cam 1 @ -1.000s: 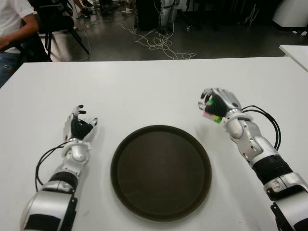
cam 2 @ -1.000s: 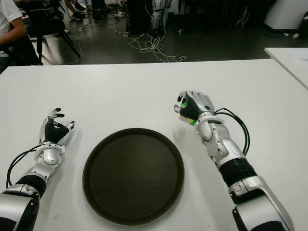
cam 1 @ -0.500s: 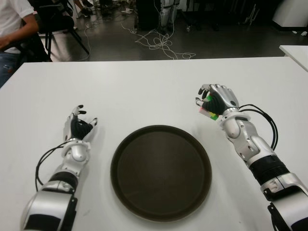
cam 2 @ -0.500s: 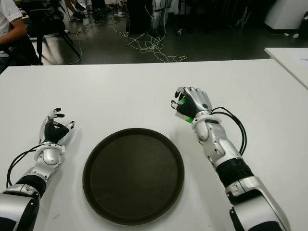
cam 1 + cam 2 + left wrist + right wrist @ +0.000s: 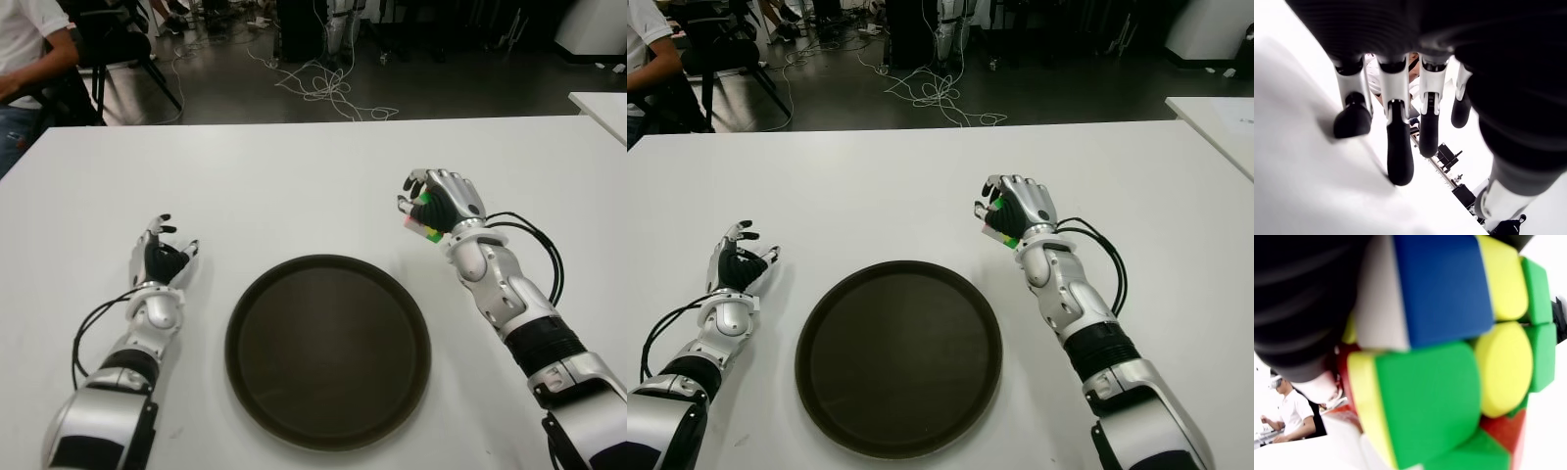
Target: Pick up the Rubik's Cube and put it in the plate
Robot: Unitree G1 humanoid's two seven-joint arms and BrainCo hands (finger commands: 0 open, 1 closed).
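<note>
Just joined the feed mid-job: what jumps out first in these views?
The large round dark brown plate sits empty at the near middle of the white table. Beyond its right rim, the right robot hand is closed around the multicoloured Rubik's Cube, which fills the right wrist view. The left robot hand shows left of the plate, fingers loosely spread, holding nothing.

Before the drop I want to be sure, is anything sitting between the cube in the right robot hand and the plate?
Nothing visible. The right robot hand holds the Rubik's Cube just beyond the plate, off its far right edge, with only bare white table between. The plate is empty.
</note>
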